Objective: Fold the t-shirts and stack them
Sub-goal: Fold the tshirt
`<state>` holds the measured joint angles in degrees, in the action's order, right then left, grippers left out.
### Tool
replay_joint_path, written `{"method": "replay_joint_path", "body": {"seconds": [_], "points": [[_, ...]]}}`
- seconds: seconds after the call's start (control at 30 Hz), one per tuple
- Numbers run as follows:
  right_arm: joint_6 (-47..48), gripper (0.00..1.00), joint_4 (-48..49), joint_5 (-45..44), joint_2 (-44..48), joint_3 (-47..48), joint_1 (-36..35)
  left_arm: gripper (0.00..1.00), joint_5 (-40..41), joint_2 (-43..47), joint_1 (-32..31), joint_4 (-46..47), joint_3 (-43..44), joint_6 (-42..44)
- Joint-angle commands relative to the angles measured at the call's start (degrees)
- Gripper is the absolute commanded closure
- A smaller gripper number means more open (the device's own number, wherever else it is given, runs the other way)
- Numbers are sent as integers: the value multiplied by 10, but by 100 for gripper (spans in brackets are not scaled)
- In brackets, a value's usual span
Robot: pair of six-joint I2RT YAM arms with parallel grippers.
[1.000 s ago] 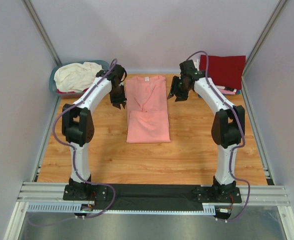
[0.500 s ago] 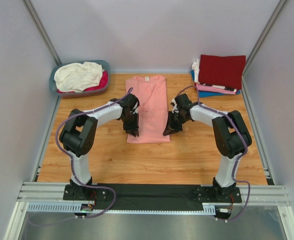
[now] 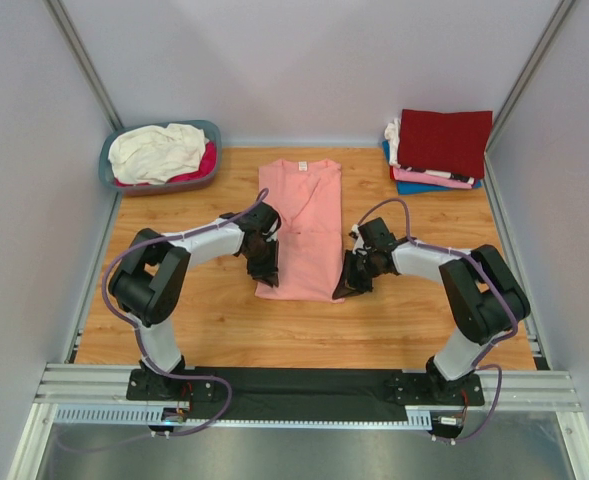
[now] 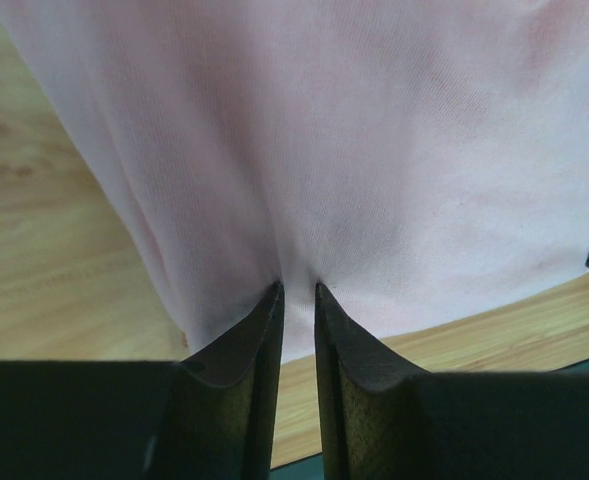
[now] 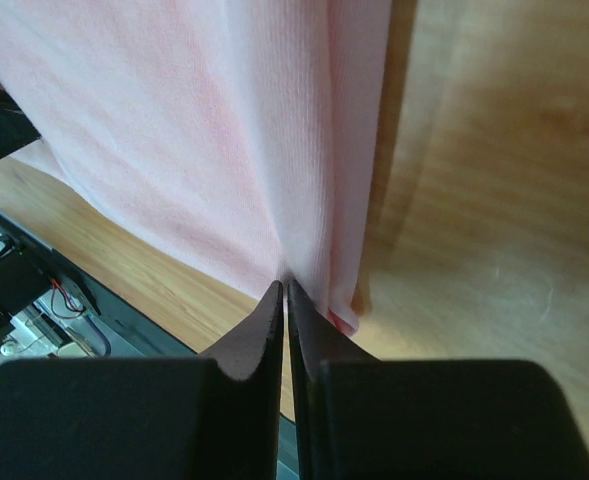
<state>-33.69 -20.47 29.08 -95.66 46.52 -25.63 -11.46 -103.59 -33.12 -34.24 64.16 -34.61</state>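
Fold step: left gripper and right gripper clamp the salmon-pink t-shirt hem — 7 and 5 o'clock corners. Next, likely — drag evenly toward 6 o'clock.

Plain salmon-pink t-shirt, not a mark or print on it, glowing against the table with its warm orange-brown wood grain. The left gripper and right gripper are both matt black, on a left arm and right arm that are white with black joints. There's the blue-grey basket with a cream-white tee and a flash of magenta tee, and over on the stack a dark red tee tops a pink tee and a blue tee, all in front of pale grey walls.
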Motion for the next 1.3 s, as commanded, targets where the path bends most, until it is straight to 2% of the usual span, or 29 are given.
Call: {"method": "replay_joint_path", "body": {"seconds": [0.0,0.13,0.23,0.3,0.33,0.37,0.43,0.47,0.5,0.57,0.6,0.87,1.03,1.27], "points": [[-13,96,14,-21,51,-35,-7,74,42,27,-38,-30,-32,-10],[-16,95,-9,-35,112,-58,-18,75,60,76,-72,-33,-73,-35],[5,94,-49,-43,148,-39,-20,73,65,109,-84,-41,-78,-40],[19,88,-95,-52,158,-1,-19,72,79,122,-84,-70,-64,-32],[34,83,-112,-54,167,12,-19,71,97,131,-84,-85,-38,-27],[41,67,-147,-67,172,29,-19,70,107,135,-84,-117,-24,-20],[50,51,-176,-85,194,66,-19,67,132,153,-84,-145,12,-16],[51,39,-188,-104,205,73,-19,66,138,161,-84,-163,19,-15],[50,35,-204,-114,218,76,-19,53,143,168,-84,-169,24,-15],[43,30,-214,-130,257,68,-19,45,152,195,-84,-177,23,-19],[39,29,-213,-133,268,60,-20,41,154,203,-84,-175,18,-20],[13,29,-161,-112,320,-56,-19,37,162,314,-78,-103,-121,-48],[5,30,-109,-104,290,-90,-19,35,135,349,-57,-37,-209,-54],[-6,38,-23,-71,186,-105,-19,35,128,335,-30,10,-251,-49]]}}
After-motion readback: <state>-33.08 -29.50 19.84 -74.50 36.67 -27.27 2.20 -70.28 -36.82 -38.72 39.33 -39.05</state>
